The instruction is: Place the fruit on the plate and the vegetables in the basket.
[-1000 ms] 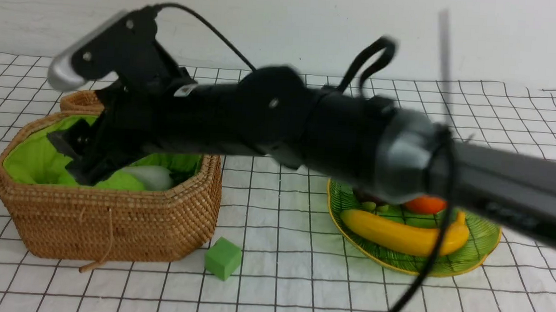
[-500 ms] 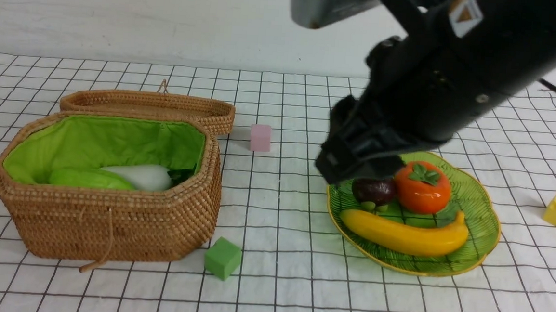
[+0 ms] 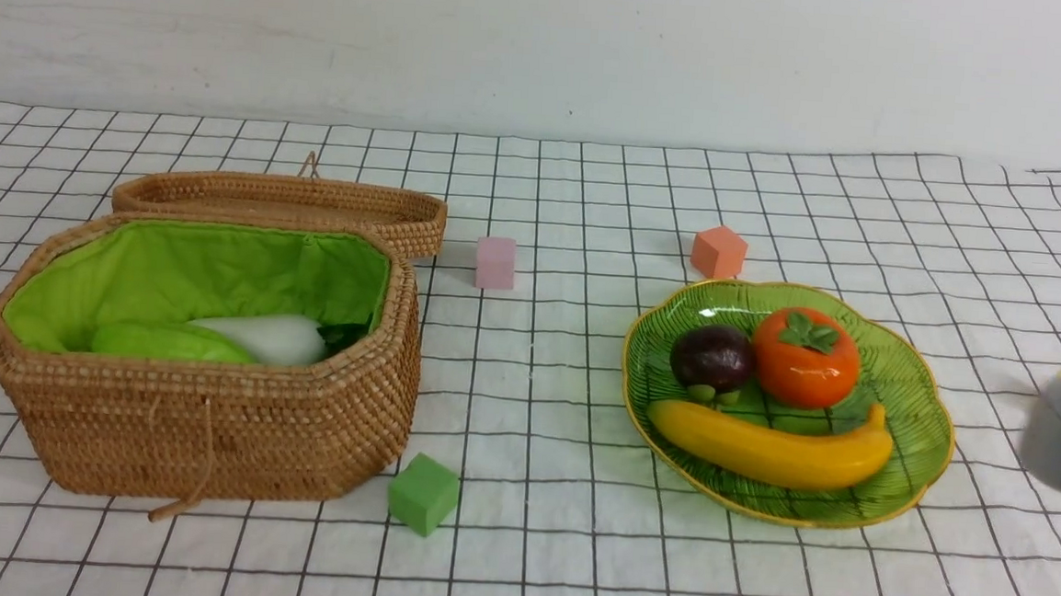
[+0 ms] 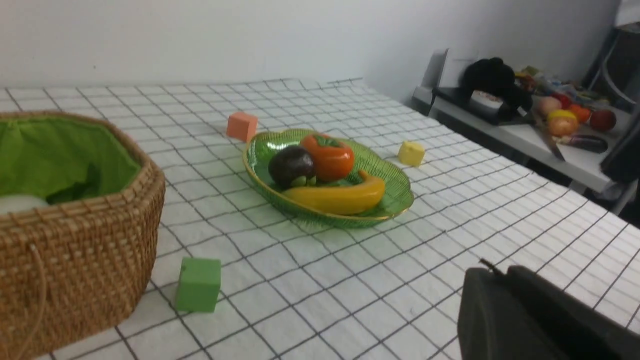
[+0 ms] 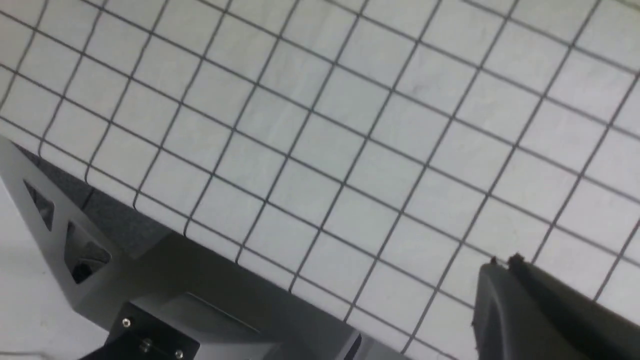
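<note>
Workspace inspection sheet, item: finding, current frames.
Surface: white cloth with black grid
Fruit: yellow banana, dark-purple mangosteen, orange persimmon on green glass dish
Vegetables: white radish, light-green cucumber in wicker basket; carrot not seen
Clutter: green, pink, orange, yellow foam cubes
Grippers: left gripper, right gripper shut, empty
Cables: nothing seen on cloth
Surroundings: white wall; side table with toy produce

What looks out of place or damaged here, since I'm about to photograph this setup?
Nothing looks spilled or damaged. The banana, mangosteen and persimmon sit on the plate; the radish lies in the basket, its lid open.
</note>
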{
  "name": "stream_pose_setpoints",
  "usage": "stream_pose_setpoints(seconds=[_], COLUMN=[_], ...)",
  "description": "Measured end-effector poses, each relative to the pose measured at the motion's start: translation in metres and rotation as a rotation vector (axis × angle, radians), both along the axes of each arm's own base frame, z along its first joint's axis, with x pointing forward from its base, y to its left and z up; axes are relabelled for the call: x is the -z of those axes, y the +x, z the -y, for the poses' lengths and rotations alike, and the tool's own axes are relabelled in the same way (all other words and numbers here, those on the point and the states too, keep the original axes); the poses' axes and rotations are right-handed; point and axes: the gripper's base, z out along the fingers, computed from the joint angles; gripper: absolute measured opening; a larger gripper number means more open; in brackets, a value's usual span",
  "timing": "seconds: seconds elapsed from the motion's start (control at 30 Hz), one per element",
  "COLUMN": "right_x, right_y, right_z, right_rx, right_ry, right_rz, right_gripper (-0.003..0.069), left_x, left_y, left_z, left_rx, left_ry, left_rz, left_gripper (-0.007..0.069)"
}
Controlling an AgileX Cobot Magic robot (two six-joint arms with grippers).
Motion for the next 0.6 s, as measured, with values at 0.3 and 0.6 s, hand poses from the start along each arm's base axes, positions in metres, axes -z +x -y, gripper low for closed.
stream_pose_setpoints(seconds=[0.3, 0.6], right_x=[-0.007, -0.006], right_y=[-0.046, -0.073], right_z=[0.043, 0.077], right_rx=[0.011, 0.151], right_ry=[0.136, 0.194], right_rz=[0.137, 0.295], right_gripper=[0.0000, 0.0000], left_x=[0.035, 0.052], left_y=[0.008, 0.010], left_z=[0.006, 0.008], left_rx=[0.002, 0.010], left_ry=[0.065, 0.111], left_rz=[-0.094, -0.151], left_gripper=[0.0040, 0.0047])
